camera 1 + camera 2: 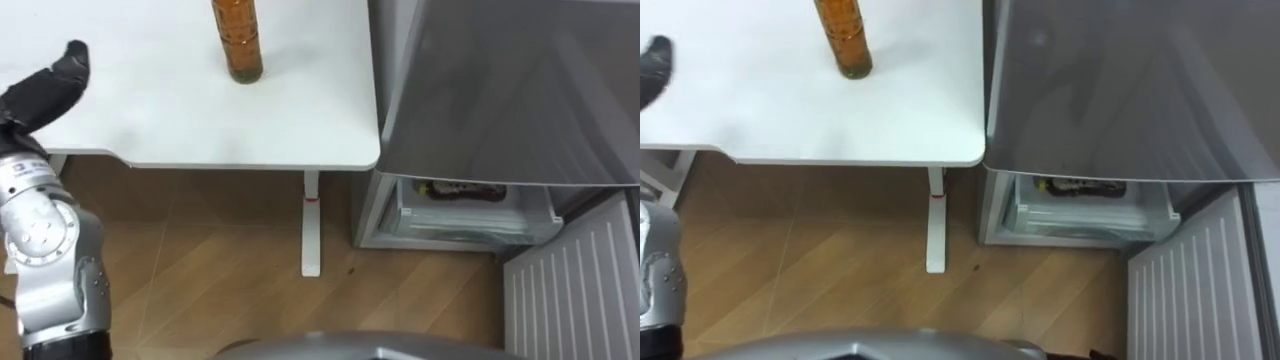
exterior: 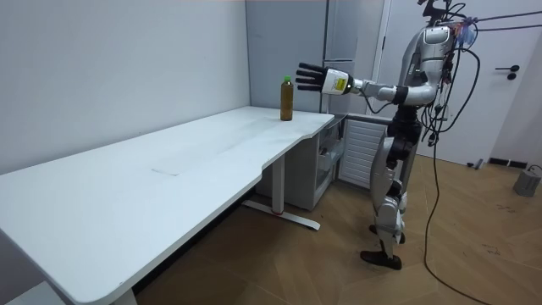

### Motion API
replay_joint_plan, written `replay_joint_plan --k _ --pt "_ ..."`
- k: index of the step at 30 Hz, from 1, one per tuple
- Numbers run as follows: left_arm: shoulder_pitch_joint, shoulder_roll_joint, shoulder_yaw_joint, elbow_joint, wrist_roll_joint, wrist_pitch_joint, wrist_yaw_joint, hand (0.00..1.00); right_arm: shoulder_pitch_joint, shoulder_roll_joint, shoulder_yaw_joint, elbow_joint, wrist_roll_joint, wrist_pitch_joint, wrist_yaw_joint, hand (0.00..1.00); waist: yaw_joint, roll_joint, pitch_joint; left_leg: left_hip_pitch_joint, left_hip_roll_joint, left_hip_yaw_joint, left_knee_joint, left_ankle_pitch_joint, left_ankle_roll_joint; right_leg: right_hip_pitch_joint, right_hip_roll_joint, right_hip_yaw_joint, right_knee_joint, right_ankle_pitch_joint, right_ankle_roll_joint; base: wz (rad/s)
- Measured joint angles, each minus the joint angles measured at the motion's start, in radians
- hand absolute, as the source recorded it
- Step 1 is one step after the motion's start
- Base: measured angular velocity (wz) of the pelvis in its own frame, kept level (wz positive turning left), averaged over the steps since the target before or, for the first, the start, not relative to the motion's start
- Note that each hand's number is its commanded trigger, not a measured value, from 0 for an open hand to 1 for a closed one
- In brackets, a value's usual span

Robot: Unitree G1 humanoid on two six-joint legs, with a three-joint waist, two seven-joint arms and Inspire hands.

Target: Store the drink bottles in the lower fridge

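An amber drink bottle (image 1: 238, 40) with a green cap (image 2: 286, 80) stands upright near the right end of the white table (image 1: 300, 120). My left hand (image 1: 48, 88) is raised over the table to the left of the bottle, open with its dark fingers spread (image 2: 310, 78), and apart from the bottle. The lower fridge compartment (image 1: 470, 215) is open below the grey upper fridge (image 1: 500, 90). A dark drink (image 1: 460, 190) lies on its side inside it.
The lower fridge's white door (image 1: 570, 290) is swung open at the lower right. A white table leg (image 1: 311, 225) stands on the wooden floor to the left of the fridge. I stand at the table's end, facing the table and the fridge.
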Motion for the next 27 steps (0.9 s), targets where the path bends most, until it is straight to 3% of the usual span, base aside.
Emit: replay_joint_plan --k 3,10,15,27 --pt "0.0 0.0 -0.025 0.003 -0.025 0.005 -0.069 0.0 -0.011 0.0 0.0 0.0 -0.004 0.0 -0.003 0.0 -0.011 0.001 0.005 -0.002 0.004 0.01 -0.001 -0.001 -0.002 -0.003 0.003 0.011 0.003 0.001 -0.002 -0.11" --pt "-0.022 0.0 -0.035 0.047 -0.012 0.015 -0.165 0.0 -0.019 0.001 -0.001 -0.001 -0.013 0.0 -0.008 0.0 -0.037 0.001 0.0043 0.002 0.006 0.025 -0.013 -0.001 -0.002 -0.007 0.005 0.021 0.002 0.001 -0.002 -0.02" --pt "-0.03 0.0 -0.035 0.075 0.022 0.054 -0.194 0.0 -0.009 0.001 -0.002 -0.014 -0.017 0.001 -0.012 0.0 -0.04 0.001 0.0043 0.0 0.007 0.034 -0.016 -0.001 -0.002 -0.018 0.006 0.033 0.003 0.001 -0.002 -0.08" --pt "-0.051 0.002 -0.034 0.152 0.017 0.069 -0.202 0.0 -0.007 0.0 -0.021 -0.039 -0.043 0.0 -0.045 0.0 -0.065 0.015 0.002 0.004 0.008 0.037 -0.015 -0.001 -0.002 -0.033 0.005 0.037 0.014 0.001 -0.002 -0.01"
